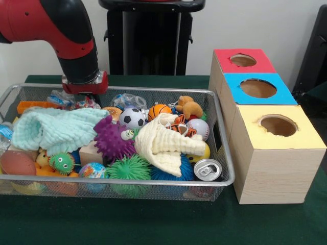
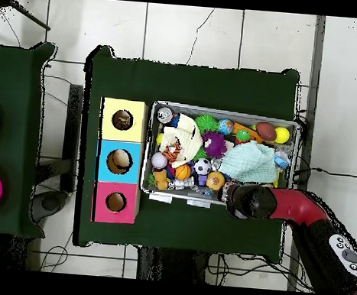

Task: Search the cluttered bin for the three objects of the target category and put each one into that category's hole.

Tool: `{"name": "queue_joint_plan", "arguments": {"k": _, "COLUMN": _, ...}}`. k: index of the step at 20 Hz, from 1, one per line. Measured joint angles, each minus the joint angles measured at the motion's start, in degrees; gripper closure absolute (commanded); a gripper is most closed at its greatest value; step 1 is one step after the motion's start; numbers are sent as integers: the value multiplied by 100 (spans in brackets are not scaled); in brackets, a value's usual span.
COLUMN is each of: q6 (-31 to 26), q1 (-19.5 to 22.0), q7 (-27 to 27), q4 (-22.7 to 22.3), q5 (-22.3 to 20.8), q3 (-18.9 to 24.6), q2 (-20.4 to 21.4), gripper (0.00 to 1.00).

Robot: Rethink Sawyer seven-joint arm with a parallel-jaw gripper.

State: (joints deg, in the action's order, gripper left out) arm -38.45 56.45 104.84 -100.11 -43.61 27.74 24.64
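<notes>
The wire mesh bin stands on the green table, full of toys; it also shows in the overhead view. My gripper hangs over the bin's far left corner, its lower end hidden behind the clutter; from above, the wrist covers it. Two small multicoloured bundles lie along the far side, one right beside the gripper. I see no third bundle. The yellow-topped box's round hole is open, right of the bin.
A mint cloth and a cream cloth lie over the toys. Purple and green spiky balls, a soccer ball and a can crowd the bin. Blue-topped and red-topped boxes stand behind the yellow one.
</notes>
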Motion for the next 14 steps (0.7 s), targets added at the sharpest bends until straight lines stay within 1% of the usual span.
{"name": "queue_joint_plan", "arguments": {"k": 4, "q6": -2, "q1": -38, "q7": 0, "q4": -7, "q5": -1, "q3": -2, "q2": 75, "gripper": 100}}
{"name": "queue_joint_plan", "arguments": {"k": 7, "q6": -59, "q1": -110, "q7": 0, "q4": -40, "q5": 56, "q3": 2, "q2": 250, "gripper": 100}}
{"name": "queue_joint_plan", "arguments": {"k": 8, "q6": -163, "q1": -186, "q7": 0, "q4": -64, "q5": 143, "q3": 7, "q2": 422, "gripper": 100}}
{"name": "queue_joint_plan", "arguments": {"k": 11, "q6": -418, "q1": -300, "q7": 0, "q4": -74, "q5": 327, "q3": 38, "q2": 681, "gripper": 100}}
{"name": "queue_joint_plan", "arguments": {"k": 14, "q6": -820, "q1": -428, "q7": 0, "q4": -73, "q5": 535, "q3": 92, "q2": 964, "gripper": 100}}
